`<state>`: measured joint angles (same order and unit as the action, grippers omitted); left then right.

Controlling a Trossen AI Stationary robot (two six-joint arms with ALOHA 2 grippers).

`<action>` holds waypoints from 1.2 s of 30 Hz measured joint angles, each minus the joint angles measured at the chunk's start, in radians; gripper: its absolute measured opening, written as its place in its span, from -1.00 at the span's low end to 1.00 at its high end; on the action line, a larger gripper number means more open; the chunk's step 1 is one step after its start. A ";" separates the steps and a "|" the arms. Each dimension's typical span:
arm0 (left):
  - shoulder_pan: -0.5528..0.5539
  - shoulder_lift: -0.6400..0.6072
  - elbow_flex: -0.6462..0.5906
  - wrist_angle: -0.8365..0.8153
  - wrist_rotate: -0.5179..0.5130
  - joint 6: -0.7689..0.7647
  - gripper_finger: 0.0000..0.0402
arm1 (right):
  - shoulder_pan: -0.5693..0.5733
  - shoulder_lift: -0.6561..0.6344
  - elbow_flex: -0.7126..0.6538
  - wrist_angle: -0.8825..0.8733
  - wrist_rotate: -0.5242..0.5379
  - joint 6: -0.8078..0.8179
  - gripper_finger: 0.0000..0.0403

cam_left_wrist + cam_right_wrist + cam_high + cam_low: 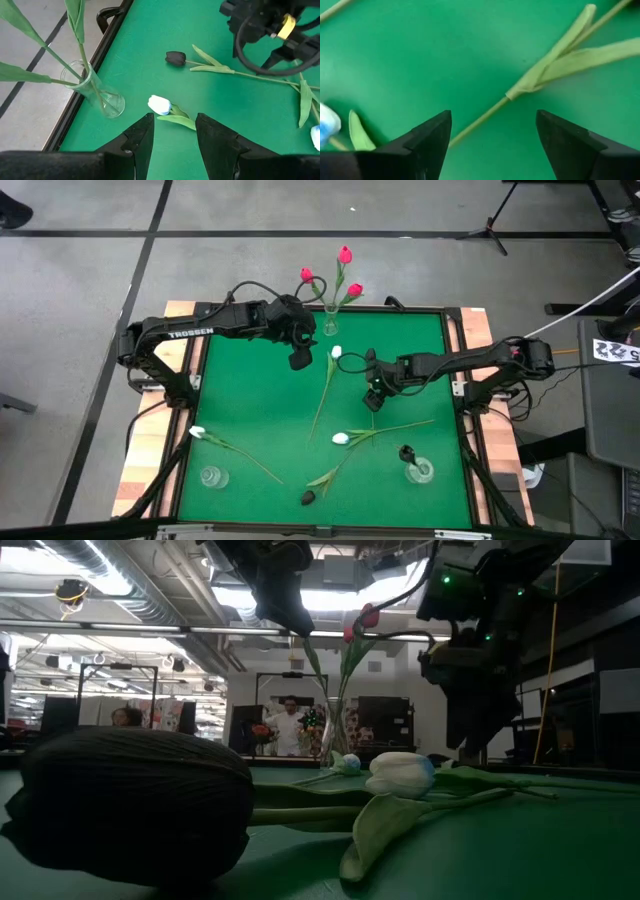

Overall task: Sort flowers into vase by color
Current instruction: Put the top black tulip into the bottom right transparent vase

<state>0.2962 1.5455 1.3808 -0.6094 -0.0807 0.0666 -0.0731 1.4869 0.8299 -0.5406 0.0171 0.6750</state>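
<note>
Three pink-red tulips (344,255) stand in glass vase (331,323) at table's far edge. White tulips (340,438) and black tulips (308,497) lie loose on green mat (250,400). Right gripper (492,137) spread wide over stem (485,117), grasping nothing. Left gripper (174,132) released, beside vase.

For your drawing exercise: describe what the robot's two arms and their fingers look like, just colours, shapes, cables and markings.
Both arms are dark, jointed and slim. The left arm carries white "TROSSEN" lettering; black cables loop over it near the wrist. The right arm has cables too, and a white cable runs from its base. Each gripper ends in two black, wedge-shaped fingers.
</note>
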 joint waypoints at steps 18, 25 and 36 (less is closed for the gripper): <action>0.000 0.000 0.000 -0.008 0.000 0.007 -0.29 | -0.013 0.102 0.000 0.016 0.052 0.100 -0.32; 0.000 0.000 0.000 -0.008 -0.001 0.011 -0.29 | -0.013 0.102 0.000 0.016 0.050 0.052 -0.96; 0.000 0.000 0.000 -0.008 -0.001 0.000 -0.29 | -0.013 0.097 0.000 0.033 0.003 0.045 -0.86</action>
<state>0.2962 1.5455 1.3808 -0.6178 -0.0814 0.0662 -0.0856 1.5841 0.8299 -0.5078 0.0204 0.7205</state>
